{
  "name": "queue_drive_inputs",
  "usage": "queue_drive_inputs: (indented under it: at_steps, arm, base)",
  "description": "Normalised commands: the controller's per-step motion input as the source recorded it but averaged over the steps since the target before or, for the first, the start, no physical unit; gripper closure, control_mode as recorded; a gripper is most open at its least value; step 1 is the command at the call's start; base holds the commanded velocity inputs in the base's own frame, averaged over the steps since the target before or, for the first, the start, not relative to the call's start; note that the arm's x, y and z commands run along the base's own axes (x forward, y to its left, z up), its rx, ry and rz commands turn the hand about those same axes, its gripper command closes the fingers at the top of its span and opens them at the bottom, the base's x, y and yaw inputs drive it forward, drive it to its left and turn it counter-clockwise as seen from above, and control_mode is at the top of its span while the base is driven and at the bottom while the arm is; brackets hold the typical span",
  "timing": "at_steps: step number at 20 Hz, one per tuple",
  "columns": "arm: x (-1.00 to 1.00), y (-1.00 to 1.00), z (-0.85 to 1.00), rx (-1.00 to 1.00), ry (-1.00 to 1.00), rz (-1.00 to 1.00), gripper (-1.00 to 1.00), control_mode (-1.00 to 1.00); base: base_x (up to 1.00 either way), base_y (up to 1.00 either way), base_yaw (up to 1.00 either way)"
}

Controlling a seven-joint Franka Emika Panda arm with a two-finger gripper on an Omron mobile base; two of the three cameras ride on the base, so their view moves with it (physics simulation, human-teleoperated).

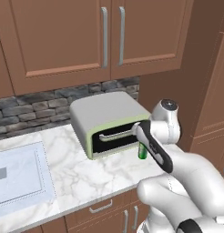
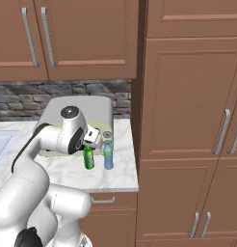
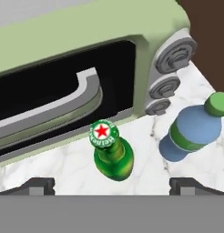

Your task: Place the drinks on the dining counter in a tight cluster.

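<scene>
the gripper point(image 3: 112, 184) is hovering above the green bottle point(image 3: 112, 157), its two fingertips point(image 3: 38, 185) standing wide apart on either side of it and touching nothing. in the right base view the gripper point(image 2: 93, 141) is hanging just over the green bottle point(image 2: 88, 157), near the front of the marble worktop point(image 2: 111, 178). the green bottle is standing upright, showing a white cap with a red star. just to its right the pale-blue bottle point(image 3: 192, 129) is standing upright too, with a green cap and green band; the two point(image 2: 108, 155) are sitting close together but apart. in the left base view the green bottle point(image 1: 142, 150) is peeking out behind the arm. behind both bottles the toaster oven point(image 3: 86, 59) is sitting on the worktop, pale green with a dark door, a grey handle and three grey knobs point(image 3: 175, 57) on its right. further back a stone backsplash point(image 1: 36, 109) is running under brown wall cabinets point(image 1: 77, 36). at the far left a sink point(image 1: 18, 175) is lying in the worktop.
</scene>
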Motion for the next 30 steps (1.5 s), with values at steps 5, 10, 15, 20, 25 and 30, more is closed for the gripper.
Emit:
queue_drive_inputs:
  at_steps: [5,10,15,20,25,30]
  arm:
    - [0.00,0.00,0.00,-0.11,0.07,0.00,-1.00,-1.00]
    - [-0.04,0.00,-0.23,0.00,0.04,0.02,-1.00,-1.00]
    - [0.00,0.00,-0.38,0.00,0.00,0.03,-1.00,-1.00]
    - [0.00,0.00,-0.22,0.00,0.00,0.02,-1.00,-1.00]
    - [0.10,0.00,-0.05,0.00,-0.02,0.01,-1.00,-1.00]
    - [0.22,0.00,-0.04,0.00,-0.01,0.00,-1.00,-1.00]
  base:
    - [0.00,0.00,0.00]
    - [0.00,0.00,0.00]
    - [0.00,0.00,0.00]
    - [0.00,0.00,0.00]
    - [0.00,0.00,0.00]
    - [0.00,0.00,0.00]
